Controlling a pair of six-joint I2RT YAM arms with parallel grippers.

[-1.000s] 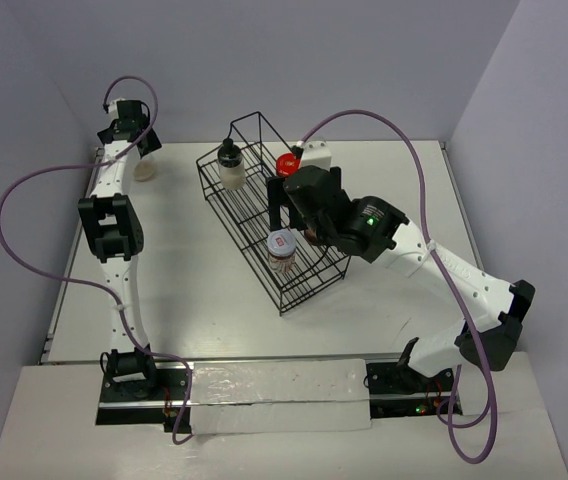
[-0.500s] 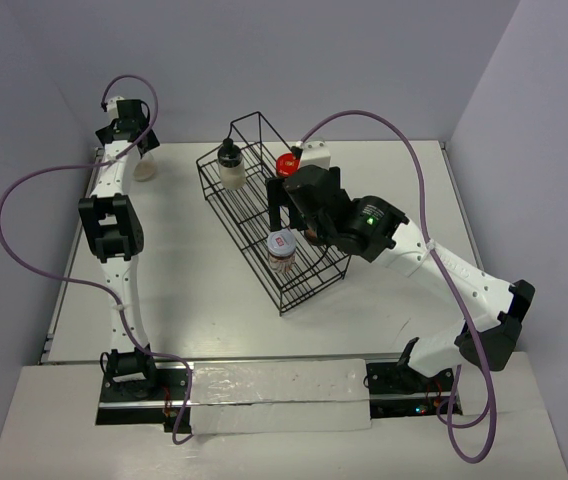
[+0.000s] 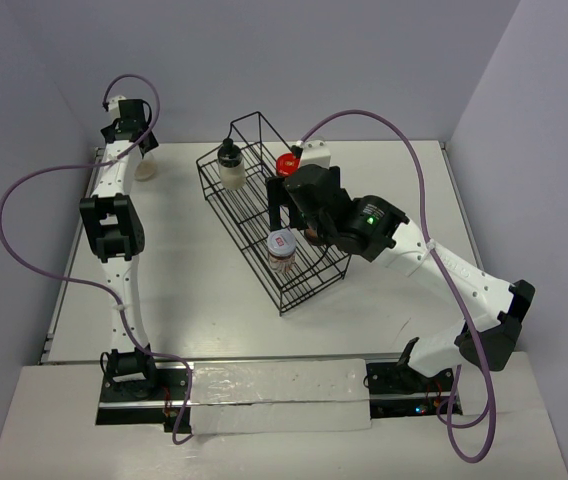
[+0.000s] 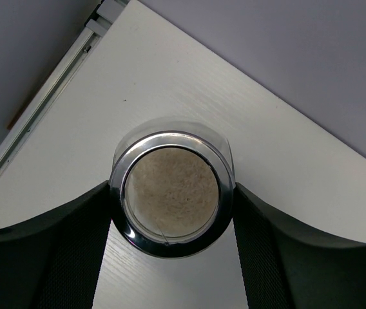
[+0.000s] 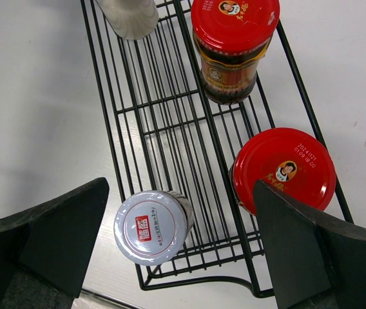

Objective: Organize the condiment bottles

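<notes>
Compared with the earlier frames, we note that the left arm's wrist has shifted slightly toward the back wall. The right arm, the rack and the jars have kept their positions.

1. Left gripper (image 4: 173,193): its two dark fingers (image 4: 73,244) press against opposite sides of the pale-contents jar (image 3: 145,170), pinching it at the metal rim. The jar stands upright on the table (image 3: 184,270) near the far left corner, well apart from the rack.

2. Right gripper (image 5: 180,193): its jaws are spread wide and grip nothing. It hangs above the near end of the black wire rack (image 5: 163,116).

3. Rack contents, as we read them from the right wrist view:
- The white-lidded jar (image 5: 151,226) stands at the near left corner.
- One red-lidded jar (image 5: 285,168) stands at the near right edge.
- The second red-lidded jar (image 5: 234,26) stands farther along the right side.
- The black-capped jar (image 3: 228,160) stands at the far end, on the left side.

4. The rack lies diagonally across the middle of the table.
</notes>
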